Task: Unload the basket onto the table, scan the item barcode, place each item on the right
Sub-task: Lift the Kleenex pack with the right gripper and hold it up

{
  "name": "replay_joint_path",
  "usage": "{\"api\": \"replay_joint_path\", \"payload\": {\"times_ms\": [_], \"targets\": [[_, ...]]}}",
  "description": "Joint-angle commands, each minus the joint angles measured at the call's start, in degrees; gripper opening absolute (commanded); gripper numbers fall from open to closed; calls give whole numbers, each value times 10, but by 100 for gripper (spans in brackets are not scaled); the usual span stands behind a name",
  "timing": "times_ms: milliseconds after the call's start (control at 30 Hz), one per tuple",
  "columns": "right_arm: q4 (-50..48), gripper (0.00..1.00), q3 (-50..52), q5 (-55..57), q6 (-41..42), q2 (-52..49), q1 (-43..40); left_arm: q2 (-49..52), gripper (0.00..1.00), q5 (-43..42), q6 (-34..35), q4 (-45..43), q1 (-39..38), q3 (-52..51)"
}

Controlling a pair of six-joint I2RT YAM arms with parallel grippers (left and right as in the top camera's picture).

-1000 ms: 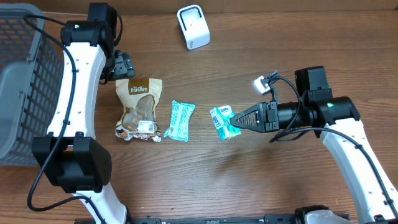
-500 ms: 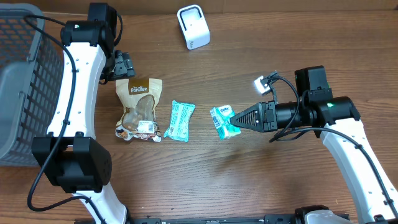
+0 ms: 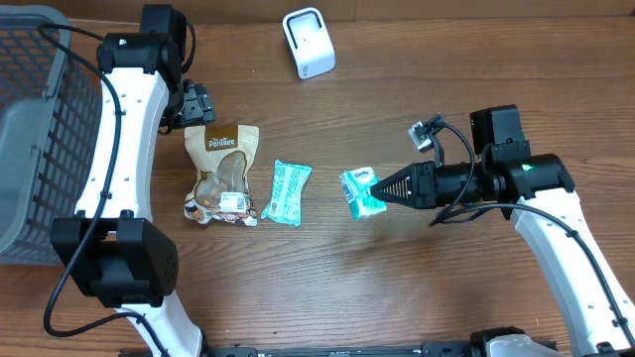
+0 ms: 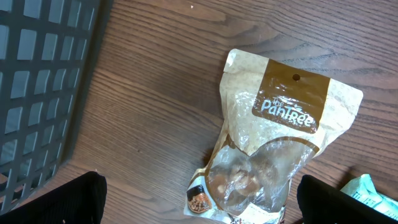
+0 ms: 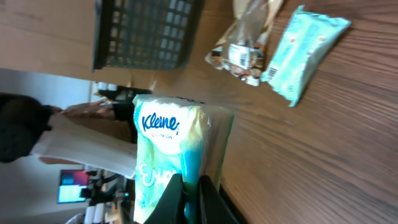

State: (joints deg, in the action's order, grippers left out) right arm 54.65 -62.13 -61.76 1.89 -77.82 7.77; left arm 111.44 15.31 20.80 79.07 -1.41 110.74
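Observation:
My right gripper (image 3: 384, 189) is shut on a teal Kleenex tissue pack (image 3: 361, 192), held above the table right of centre. In the right wrist view the pack (image 5: 177, 146) stands upright, its lower edge pinched between my fingertips (image 5: 191, 186). The white barcode scanner (image 3: 309, 42) stands at the back of the table, far from the pack. My left gripper (image 3: 195, 102) hovers open over the top of a brown Pantree snack bag (image 3: 222, 174). In the left wrist view the bag (image 4: 280, 137) lies between and beyond the two wide-apart fingers (image 4: 62, 199), untouched.
A second teal packet (image 3: 287, 191) lies flat beside the snack bag. A grey mesh basket (image 3: 40, 129) stands at the left edge of the table, close to the left arm. The wooden table (image 3: 446, 288) is bare under the right arm.
The right gripper has drawn the tissue pack slightly to the right and turned it a little. The left arm has not moved.

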Motion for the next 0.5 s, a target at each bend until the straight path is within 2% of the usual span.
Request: {"api": "replay_joint_path", "payload": {"times_ms": [0,100,233,467], "targets": [[-3,4,-14,66,-9,13,1,-5,100,7,-2,-1,-1,10],[-4,4,-13,69,-50,13,1,-5,99,7,-2,-1,-1,10],[-5,4,-13,70,-50,13,1,-5,100,7,-2,-1,-1,10],[-4,4,-13,215,-28,13,1,-5,99,7,-2,-1,-1,10]]}}
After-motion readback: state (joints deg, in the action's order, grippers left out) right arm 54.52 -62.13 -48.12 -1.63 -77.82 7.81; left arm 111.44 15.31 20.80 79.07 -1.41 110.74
